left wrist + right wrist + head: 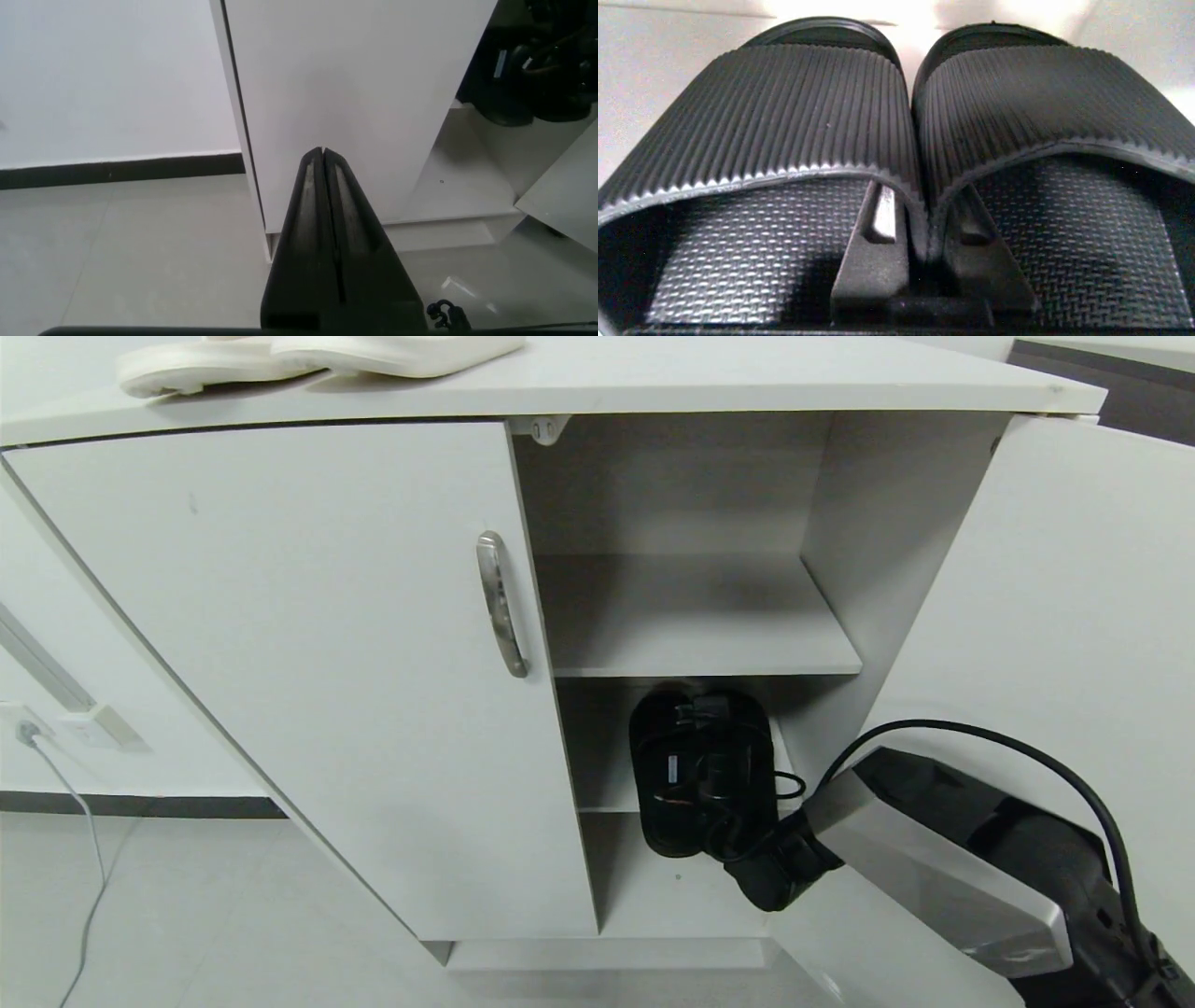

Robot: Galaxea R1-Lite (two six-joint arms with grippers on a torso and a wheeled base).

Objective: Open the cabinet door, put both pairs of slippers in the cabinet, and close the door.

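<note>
The white cabinet (299, 663) has its left door closed and its right door (1055, 616) swung open. A pair of black slippers (700, 765) sits side by side in the lower opening, in front of the low shelf edge. My right gripper (747, 840) is shut on them. In the right wrist view its fingers (878, 233) clamp the touching inner walls of the black slippers (785, 121). I cannot tell whether the slippers rest on a shelf. A pair of white slippers (308, 359) lies on the cabinet top. My left gripper (323, 154) is shut on nothing, low before the closed door (355, 84).
A metal handle (501, 605) runs down the closed door's edge. The upper shelf (700, 625) spans the open compartment. A wall socket with a cable (28, 733) is at the far left, above the grey floor (187, 915).
</note>
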